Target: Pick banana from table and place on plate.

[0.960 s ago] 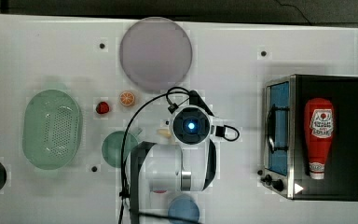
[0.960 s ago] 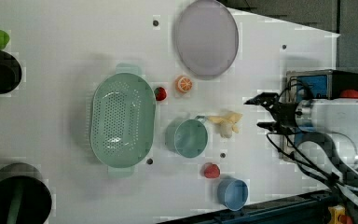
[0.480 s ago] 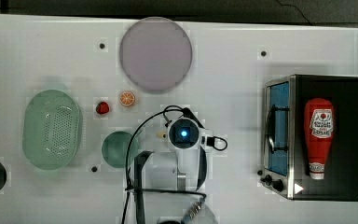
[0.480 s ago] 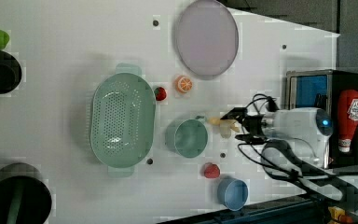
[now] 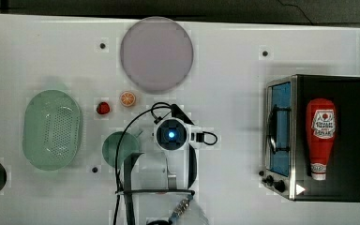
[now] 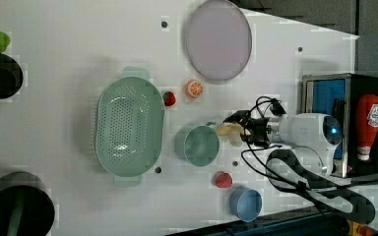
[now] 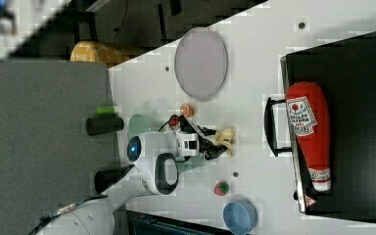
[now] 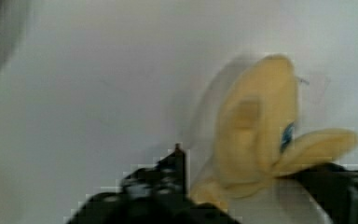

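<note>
Left view: banana [image 6: 228, 131] lies on the white desk [image 6: 69, 39] beside the green cup [image 6: 201, 145], jaws [image 6: 240, 129] at it. Right view: plate [image 7: 200, 63] well apart. Wrist view: jaws straddle the banana [image 8: 256, 135]; grip cannot be confirmed.

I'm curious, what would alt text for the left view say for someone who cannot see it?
A white robot arm's gripper reaches a pale yellow banana lying on a white table, beside a small green bowl. A lilac-grey plate sits further up.
</note>
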